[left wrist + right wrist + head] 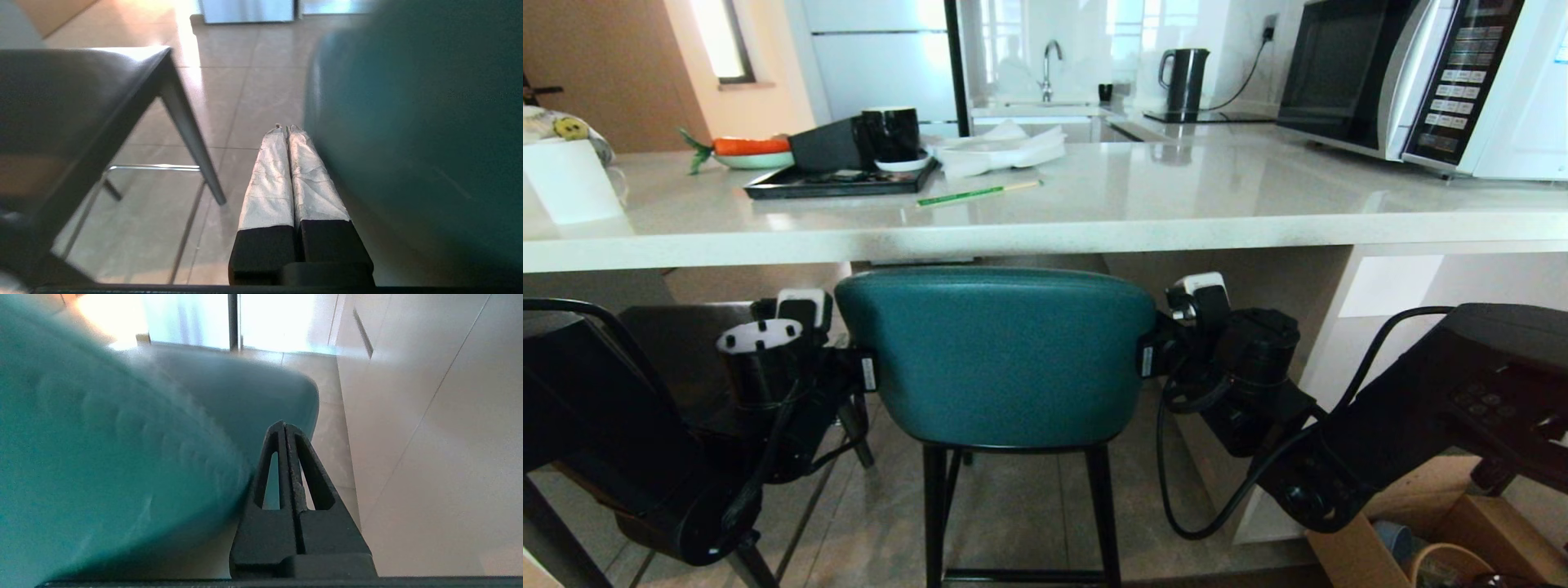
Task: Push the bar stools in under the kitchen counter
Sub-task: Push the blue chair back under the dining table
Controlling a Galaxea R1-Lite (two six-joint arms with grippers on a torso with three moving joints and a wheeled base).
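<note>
Flanking teal stool (996, 359), closed grippers

You have a pale tiled floor (1013, 506) carrying both stools: the teal stool (996, 359) stands on thin black legs in the middle, the dark grey stool (645, 392) just to its left. Above them, the white desk (1094, 220) carries a black tray (837, 184) with a black mug (892, 135), a green pencil (978, 193), white napkins (1001, 151) and a microwave (1413, 82).

Matte black arms with looping black cables and white-capped wrists — left tool (288, 130) wrapped in white tape, right tool (284, 426) bare black.
</note>
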